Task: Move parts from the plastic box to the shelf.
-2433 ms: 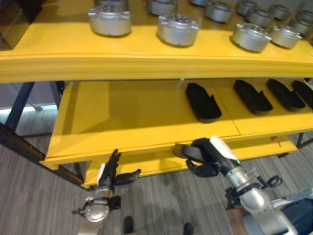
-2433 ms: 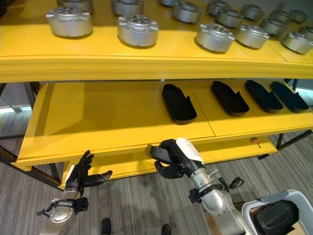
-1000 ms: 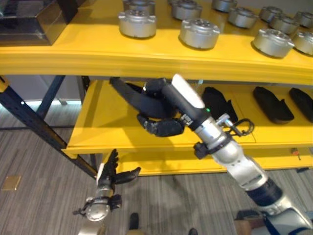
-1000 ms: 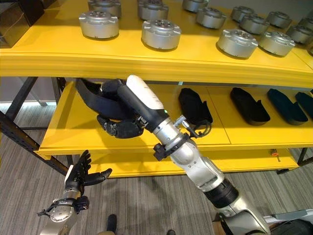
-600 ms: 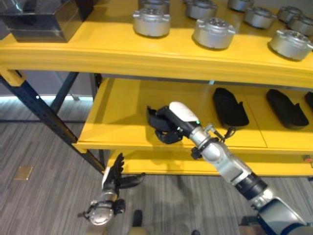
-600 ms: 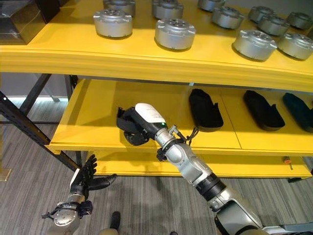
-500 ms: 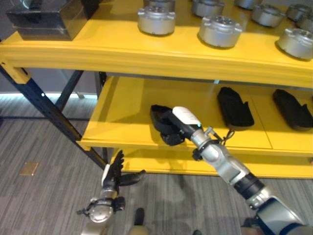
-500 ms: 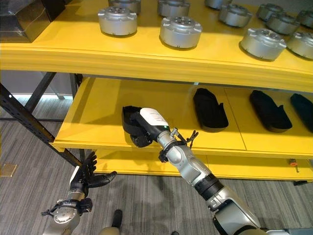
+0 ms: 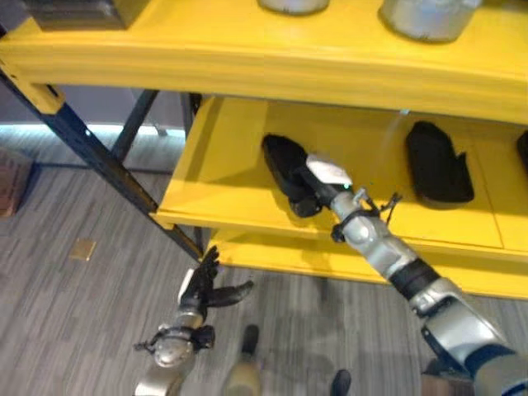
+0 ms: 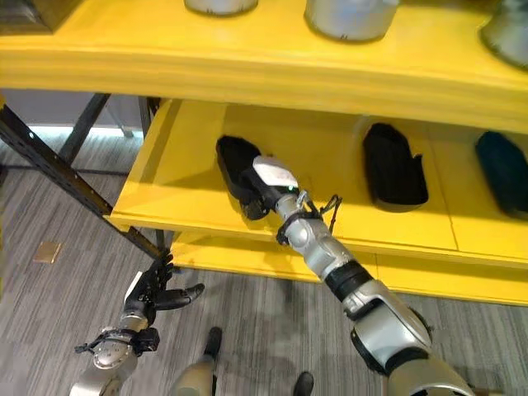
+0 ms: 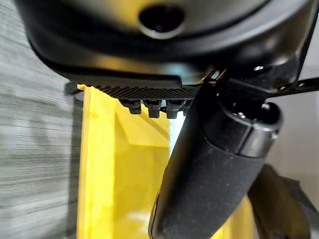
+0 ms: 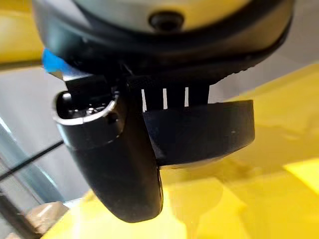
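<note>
A black elongated part (image 9: 283, 162) lies on the left stretch of the lower yellow shelf (image 9: 223, 157), close to its front edge. My right hand (image 9: 320, 176), with the white cover on its back, is shut on the part's near end. In the right wrist view the thumb (image 12: 115, 164) presses beside the black part (image 12: 199, 132) above the yellow board. My left hand (image 9: 201, 288) hangs low over the floor in front of the shelf, open and holding nothing; its thumb (image 11: 214, 164) stands out straight in the left wrist view.
More black parts (image 9: 437, 162) (image 10: 499, 183) lie in a row further right on the lower shelf. Silver round parts (image 10: 351, 15) stand on the upper shelf, which overhangs the lower one. A dark slanted frame post (image 9: 91, 148) stands at the left.
My right hand carried the black part over from in front of the shelf edge and onto the lower shelf's left stretch. The camera has shifted down and left. The left hand stayed low.
</note>
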Controlling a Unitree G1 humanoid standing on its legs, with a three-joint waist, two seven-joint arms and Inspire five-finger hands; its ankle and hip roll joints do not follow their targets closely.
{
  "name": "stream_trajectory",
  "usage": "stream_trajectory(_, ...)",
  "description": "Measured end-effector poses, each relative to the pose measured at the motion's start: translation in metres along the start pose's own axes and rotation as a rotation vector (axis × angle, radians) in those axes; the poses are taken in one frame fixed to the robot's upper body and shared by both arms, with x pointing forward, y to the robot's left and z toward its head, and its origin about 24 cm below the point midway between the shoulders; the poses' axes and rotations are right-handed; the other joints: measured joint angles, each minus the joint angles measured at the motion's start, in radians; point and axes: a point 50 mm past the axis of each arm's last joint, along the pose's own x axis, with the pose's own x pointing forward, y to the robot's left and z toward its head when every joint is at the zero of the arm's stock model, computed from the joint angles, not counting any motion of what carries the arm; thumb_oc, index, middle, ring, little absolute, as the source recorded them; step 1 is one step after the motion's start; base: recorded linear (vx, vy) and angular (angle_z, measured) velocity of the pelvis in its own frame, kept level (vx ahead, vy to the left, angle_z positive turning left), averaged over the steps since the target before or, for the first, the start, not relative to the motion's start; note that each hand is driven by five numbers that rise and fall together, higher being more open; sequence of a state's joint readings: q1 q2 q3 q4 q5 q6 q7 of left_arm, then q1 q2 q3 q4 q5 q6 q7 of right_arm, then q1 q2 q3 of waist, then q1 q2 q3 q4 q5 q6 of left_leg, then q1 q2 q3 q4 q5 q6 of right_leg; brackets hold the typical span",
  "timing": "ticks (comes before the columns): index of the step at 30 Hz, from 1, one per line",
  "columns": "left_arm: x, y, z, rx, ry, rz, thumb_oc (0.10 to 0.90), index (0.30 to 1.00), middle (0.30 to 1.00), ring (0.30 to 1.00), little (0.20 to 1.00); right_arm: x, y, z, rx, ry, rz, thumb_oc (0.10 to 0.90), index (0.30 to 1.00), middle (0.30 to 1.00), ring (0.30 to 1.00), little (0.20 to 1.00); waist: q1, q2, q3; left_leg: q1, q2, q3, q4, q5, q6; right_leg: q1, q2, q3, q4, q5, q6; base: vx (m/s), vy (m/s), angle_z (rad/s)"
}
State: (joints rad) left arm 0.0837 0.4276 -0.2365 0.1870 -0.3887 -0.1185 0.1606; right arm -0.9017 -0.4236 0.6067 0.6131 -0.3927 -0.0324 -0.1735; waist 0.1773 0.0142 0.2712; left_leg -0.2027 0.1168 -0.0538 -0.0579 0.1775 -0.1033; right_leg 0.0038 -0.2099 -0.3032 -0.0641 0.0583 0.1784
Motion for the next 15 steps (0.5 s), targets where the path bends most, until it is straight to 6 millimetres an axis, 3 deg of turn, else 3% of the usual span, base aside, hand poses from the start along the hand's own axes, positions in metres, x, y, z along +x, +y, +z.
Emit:
stream_trajectory(3, 0.005, 0.000, 0.007, 0.017, -0.025, -0.011, 0.900, 1.000, 1.000, 1.000, 1.000, 0.005, -0.010, -0.004, -0.024, 0.014, -0.031, 0.400, 0.300, 0.300, 0.300, 0.300, 0.011, 0.007, 0.035, -0.017, 0.000, -0.003, 0.004, 0.003, -0.001, -0.026, -0.004, -0.005, 0.026, -0.006, -0.002, -0.10, 0.030, 0.03)
stream_trajectory(9, 0.020, -0.003, 0.032, 0.031, -0.118, -0.039, 0.900, 1.000, 1.000, 1.000, 1.000, 0.016, -0.050, -0.011, -0.092, 0.055, -0.140, 0.400, 0.300, 0.300, 0.300, 0.300, 0.018, 0.048, 0.115, -0.102, -0.005, -0.005, 0.066, 0.000, 0.004, -0.122, -0.019, -0.002, 0.128, -0.041, -0.004, -0.08, 0.011, 0.04)
stream_trajectory(15, 0.027, -0.009, 0.043, 0.011, -0.156, -0.063, 0.900, 1.000, 1.000, 1.000, 1.000, 0.019, -0.065, -0.015, -0.091, 0.079, -0.212, 0.400, 0.300, 0.300, 0.300, 0.300, 0.014, 0.064, 0.149, -0.131, -0.015, -0.005, 0.105, -0.007, 0.013, -0.177, -0.042, 0.018, 0.224, -0.077, -0.003, -0.03, 0.011, 0.00)
